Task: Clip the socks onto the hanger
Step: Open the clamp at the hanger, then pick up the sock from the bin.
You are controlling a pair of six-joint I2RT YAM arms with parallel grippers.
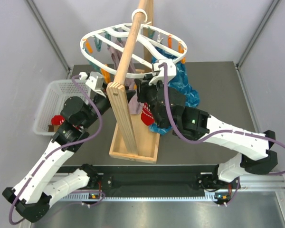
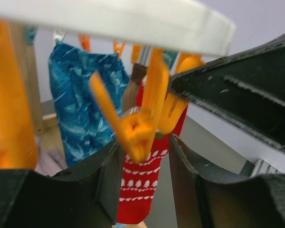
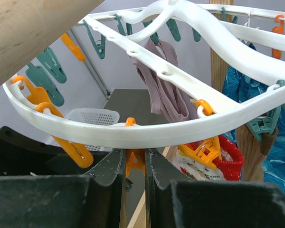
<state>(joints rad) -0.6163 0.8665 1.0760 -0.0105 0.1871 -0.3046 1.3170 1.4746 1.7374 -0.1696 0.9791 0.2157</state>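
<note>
Here right gripper (image 3: 134, 156) is pinched tight on a small orange plastic peg (image 3: 134, 167) under the near rim of the white oval plastic hanger (image 3: 133, 135), probably squeezing it open. The left gripper (image 2: 145, 145) has jaws apart around another orange peg (image 2: 135, 130), contact unclear. Red white-patterned fabric sock (image 2: 140, 194) hangs from the rim. No readable writing.

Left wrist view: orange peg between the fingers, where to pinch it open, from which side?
Probably the two upper arms of the orange peg, which splay into a V under the white ring; its lower end is closed. Come up from below, where the left gripper sits, one finger outside each arm.
</note>
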